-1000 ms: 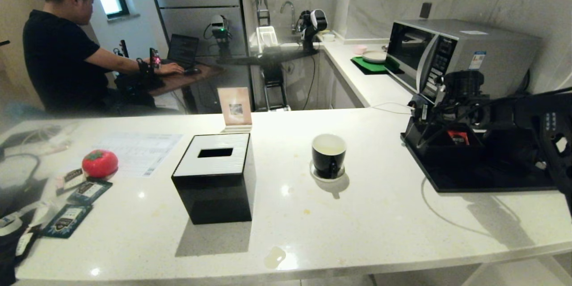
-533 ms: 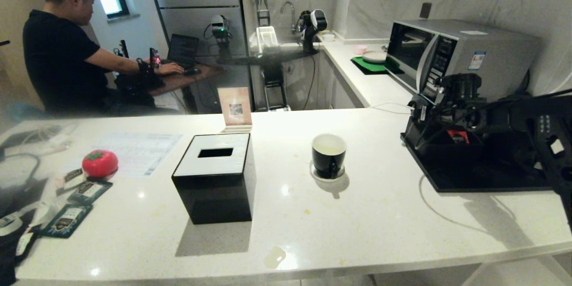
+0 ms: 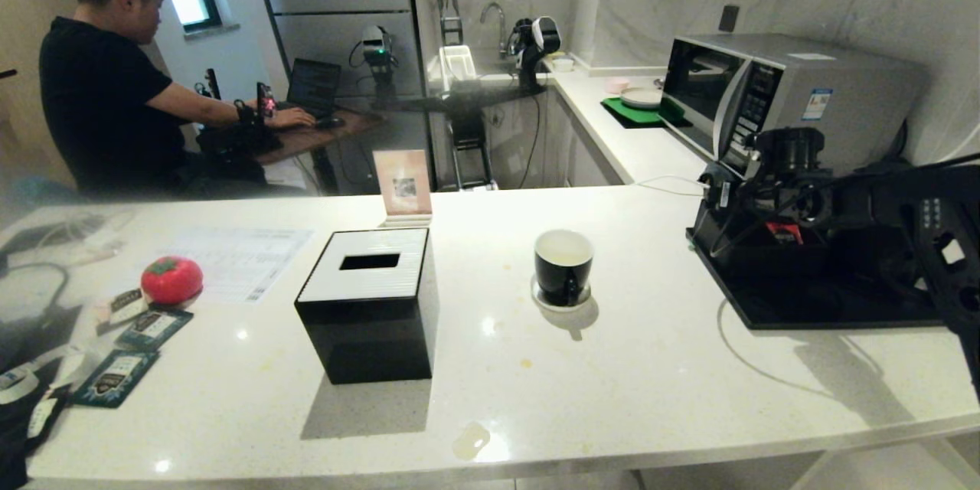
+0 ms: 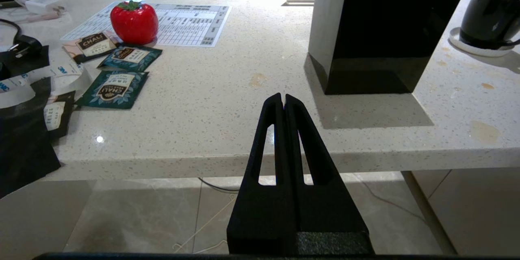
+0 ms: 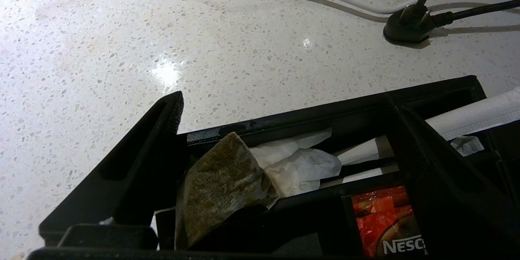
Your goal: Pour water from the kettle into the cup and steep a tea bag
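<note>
Tea bag (image 5: 223,187) sits between the spread fingers of the right gripper (image 5: 292,146), in the black tray (image 5: 333,109).

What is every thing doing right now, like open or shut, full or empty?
Right hand: open, over the tea bag, not holding it.
Left hand: shut, empty, parked off the counter edge.
Tea bag: lying in the black tray's compartment.
Cup: upright on its saucer, no tea bag inside.
Tissue box: upright, slot open.
Microwave: door shut.
</note>
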You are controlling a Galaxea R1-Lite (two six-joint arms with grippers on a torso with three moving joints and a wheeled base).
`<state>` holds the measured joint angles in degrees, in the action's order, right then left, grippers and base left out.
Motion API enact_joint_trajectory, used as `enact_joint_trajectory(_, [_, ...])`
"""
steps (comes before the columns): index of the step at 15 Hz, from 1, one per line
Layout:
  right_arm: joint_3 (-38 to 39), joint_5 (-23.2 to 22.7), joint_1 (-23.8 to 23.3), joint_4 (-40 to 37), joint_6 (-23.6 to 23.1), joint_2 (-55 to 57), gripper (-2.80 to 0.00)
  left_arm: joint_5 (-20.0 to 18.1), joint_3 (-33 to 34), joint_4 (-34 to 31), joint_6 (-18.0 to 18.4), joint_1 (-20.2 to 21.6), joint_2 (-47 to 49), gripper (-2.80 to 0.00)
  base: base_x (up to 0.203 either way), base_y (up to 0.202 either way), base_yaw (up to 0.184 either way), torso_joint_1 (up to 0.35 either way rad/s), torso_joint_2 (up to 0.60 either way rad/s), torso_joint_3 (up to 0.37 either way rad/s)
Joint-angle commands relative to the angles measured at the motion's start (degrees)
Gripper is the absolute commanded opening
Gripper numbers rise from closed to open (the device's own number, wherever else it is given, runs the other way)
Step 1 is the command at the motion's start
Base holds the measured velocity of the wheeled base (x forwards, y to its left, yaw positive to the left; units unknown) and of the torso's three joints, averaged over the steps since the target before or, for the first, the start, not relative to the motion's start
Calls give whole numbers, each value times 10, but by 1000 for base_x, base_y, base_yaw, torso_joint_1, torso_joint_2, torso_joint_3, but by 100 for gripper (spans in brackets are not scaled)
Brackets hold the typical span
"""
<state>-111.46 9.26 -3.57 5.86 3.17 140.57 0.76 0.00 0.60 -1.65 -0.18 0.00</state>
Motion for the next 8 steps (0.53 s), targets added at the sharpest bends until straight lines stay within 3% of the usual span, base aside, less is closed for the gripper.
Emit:
enact_joint_trajectory(1, [1, 3, 0, -2, 0, -1, 0, 0, 0, 0, 0, 0, 1, -280, 0, 0, 0, 0, 0, 0])
enact_joint_trajectory(8, [6, 15, 0, -6, -1, -15, 0, 0, 0, 0, 0, 0, 1, -280, 0, 0, 0, 0, 0, 0])
